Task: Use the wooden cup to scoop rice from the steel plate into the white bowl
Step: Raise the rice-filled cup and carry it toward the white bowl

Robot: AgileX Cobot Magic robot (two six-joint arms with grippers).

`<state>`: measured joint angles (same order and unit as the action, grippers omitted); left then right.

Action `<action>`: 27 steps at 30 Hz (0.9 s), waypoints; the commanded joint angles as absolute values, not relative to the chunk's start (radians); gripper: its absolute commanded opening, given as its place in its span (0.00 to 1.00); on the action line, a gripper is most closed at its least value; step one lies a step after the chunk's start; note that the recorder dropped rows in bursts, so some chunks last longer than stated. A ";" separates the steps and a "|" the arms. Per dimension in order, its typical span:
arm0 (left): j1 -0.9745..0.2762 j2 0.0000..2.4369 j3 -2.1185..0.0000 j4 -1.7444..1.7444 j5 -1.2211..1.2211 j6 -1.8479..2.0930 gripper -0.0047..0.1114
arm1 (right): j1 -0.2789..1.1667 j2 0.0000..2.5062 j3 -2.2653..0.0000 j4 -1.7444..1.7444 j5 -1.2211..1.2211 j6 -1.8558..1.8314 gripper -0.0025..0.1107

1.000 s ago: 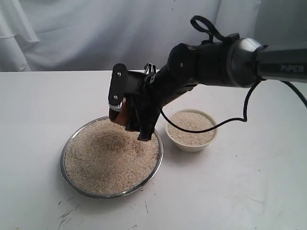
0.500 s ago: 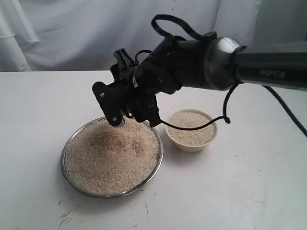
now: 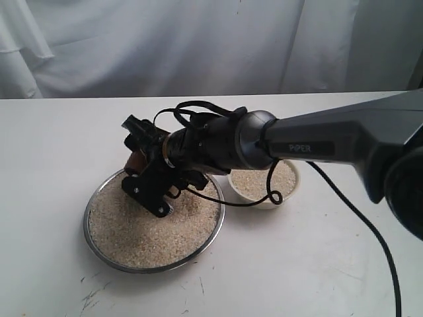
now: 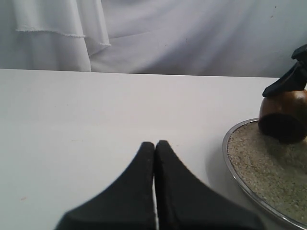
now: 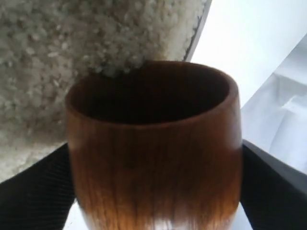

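Note:
The steel plate (image 3: 88, 232) holds a wide heap of rice (image 3: 142, 234) at the front left of the table. My right gripper (image 3: 140, 170) reaches across it and is shut on the wooden cup (image 3: 136, 160). The cup is tipped on its side low over the plate's back-left edge. In the right wrist view the cup (image 5: 153, 143) sits between both fingers (image 5: 31, 189), its dark mouth against the rice (image 5: 62, 52). The white bowl (image 3: 289, 187), full of rice, stands to the right of the plate, half hidden by the arm. My left gripper (image 4: 155, 145) is shut and empty over bare table, left of the plate (image 4: 229, 155).
A white cloth backdrop (image 3: 99, 46) hangs behind the white table (image 3: 317, 264). A black cable (image 3: 344, 208) trails from the right arm across the table to the right of the bowl.
The right arm has swung down and to the left and the wrist has rolled over. The cup has gone from above the plate's back edge down to the rice at its back left.

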<state>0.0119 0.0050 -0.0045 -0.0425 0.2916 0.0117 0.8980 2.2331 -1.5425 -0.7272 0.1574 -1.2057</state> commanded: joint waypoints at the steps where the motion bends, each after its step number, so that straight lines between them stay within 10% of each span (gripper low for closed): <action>1: 0.010 0.000 0.000 -0.043 0.285 0.009 0.04 | 0.923 2.248 -1.550 -0.759 0.133 -1.226 0.02; 27: 0.010 0.000 0.000 -0.043 0.285 0.009 0.04 | 0.956 2.253 -1.550 -0.322 0.431 -1.413 0.02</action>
<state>0.0119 0.0050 -0.0045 -0.0425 0.2916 0.0117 0.9501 2.2428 -1.5555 -0.4039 0.3479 -1.3956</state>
